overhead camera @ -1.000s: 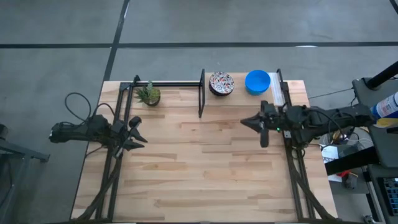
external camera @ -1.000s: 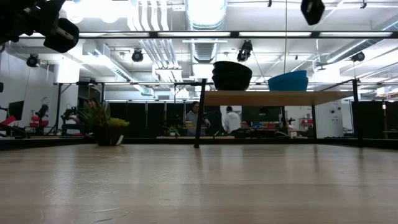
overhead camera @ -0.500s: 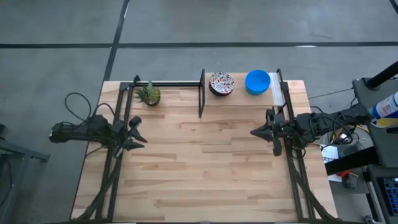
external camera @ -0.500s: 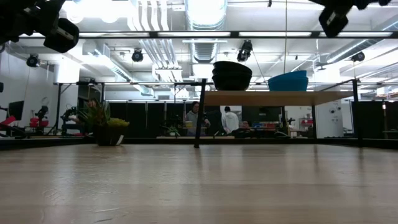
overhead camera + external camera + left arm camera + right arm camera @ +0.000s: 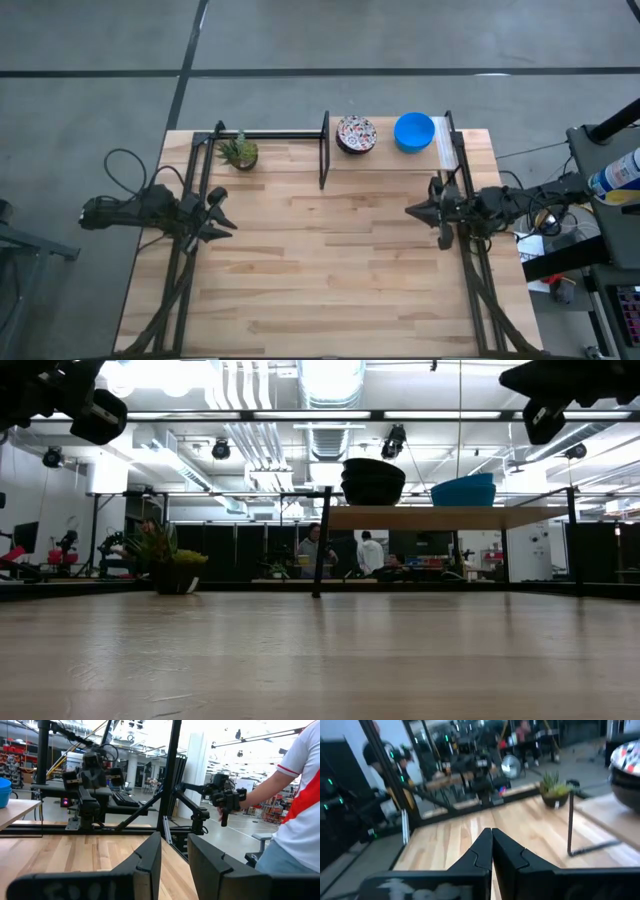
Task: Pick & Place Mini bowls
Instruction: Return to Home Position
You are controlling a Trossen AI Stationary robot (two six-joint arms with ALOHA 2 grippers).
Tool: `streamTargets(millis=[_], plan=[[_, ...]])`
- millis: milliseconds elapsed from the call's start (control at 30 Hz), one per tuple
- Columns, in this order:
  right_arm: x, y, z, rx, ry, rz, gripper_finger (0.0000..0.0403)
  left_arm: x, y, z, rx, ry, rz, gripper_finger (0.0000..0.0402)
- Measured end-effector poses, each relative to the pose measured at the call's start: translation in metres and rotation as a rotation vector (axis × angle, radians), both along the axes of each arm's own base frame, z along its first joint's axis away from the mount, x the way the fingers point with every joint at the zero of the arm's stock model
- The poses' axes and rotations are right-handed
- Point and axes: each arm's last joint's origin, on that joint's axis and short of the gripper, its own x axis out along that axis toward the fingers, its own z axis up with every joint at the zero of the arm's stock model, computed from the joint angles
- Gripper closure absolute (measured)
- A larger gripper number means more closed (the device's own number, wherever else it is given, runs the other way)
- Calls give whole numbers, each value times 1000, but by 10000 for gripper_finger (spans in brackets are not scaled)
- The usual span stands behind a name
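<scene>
From above, the patterned bowls (image 5: pixel 356 134) and the blue bowls (image 5: pixel 414 131) sit side by side on a shelf (image 5: pixel 385 160) along the far edge of the tabletop (image 5: pixel 330 270), toward its far right corner. The patterned ones are nearer the middle and the blue ones nearer the right edge, and only the top bowl of each shows. A small plant (image 5: pixel 240 152) stands by the far edge on the left half. The left gripper (image 5: pixel 224 210) hangs by the left edge, its fingers spread in a fork with nothing between them. The right gripper (image 5: pixel 410 211) is by the right edge, well apart from the bowls, its fingers drawn to a single point and empty. In the low view the shelf (image 5: pixel 440 518) is raised above the tabletop on dark posts. It carries the patterned bowls (image 5: pixel 373 480) as a dark stack, with the blue bowls (image 5: pixel 463 491) just beside them. The plant (image 5: pixel 170 565) stands on the wood at the left, people (image 5: pixel 345 552) show in the room behind, and dark parts of both arms hang at the upper corners. The left wrist view shows that gripper's fingers (image 5: pixel 150 865) with a clear gap holding nothing, a blue rim (image 5: pixel 4 790) above the shelf board, and a person (image 5: pixel 300 805) in a white and red shirt beyond the table. The right wrist view shows its fingers (image 5: pixel 480 855) touching along their length and gripping nothing, with the plant (image 5: pixel 554 787) and a patterned bowl (image 5: pixel 626 762) ahead.
</scene>
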Motion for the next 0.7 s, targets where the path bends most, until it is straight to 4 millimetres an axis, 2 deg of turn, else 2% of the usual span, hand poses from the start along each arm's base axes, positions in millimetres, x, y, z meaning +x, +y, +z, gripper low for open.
streamTargets(millis=[333, 700], plan=[[-18, -4, -27, -6, -170, 51, 394, 0, 0, 0, 0, 0, 0, 312], [-23, -5, -54, -13, -204, 63, 394, 0, 0, 0, 0, 0, 0, 312]])
